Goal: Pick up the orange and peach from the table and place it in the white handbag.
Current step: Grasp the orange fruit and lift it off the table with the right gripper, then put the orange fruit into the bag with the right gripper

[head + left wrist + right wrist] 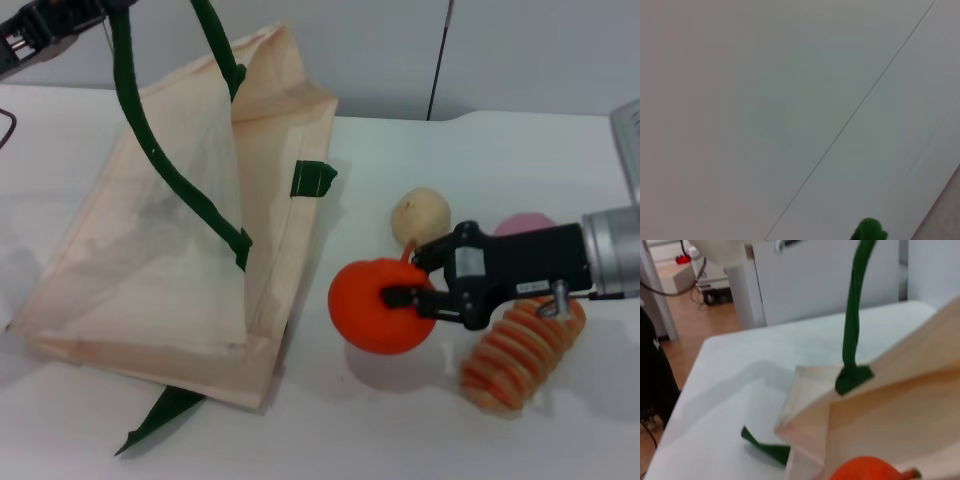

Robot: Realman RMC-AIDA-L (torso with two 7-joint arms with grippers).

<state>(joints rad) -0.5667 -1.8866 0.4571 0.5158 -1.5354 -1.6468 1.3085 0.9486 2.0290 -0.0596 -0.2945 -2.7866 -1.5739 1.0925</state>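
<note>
The orange is gripped by my right gripper, whose black fingers are shut on its right side; a shadow lies on the table under it. The orange's top also shows in the right wrist view. The pink peach lies behind the right gripper's body, mostly hidden. To the left, the white handbag is held open. Its green handle runs up to my left gripper at the top left corner, which is shut on it.
A pale-beige ball rests just behind the orange. An orange-and-tan ridged roll lies under the right arm. The bag's second green handle trails out from under the bag near the front. The table edge drops to the floor beyond the bag.
</note>
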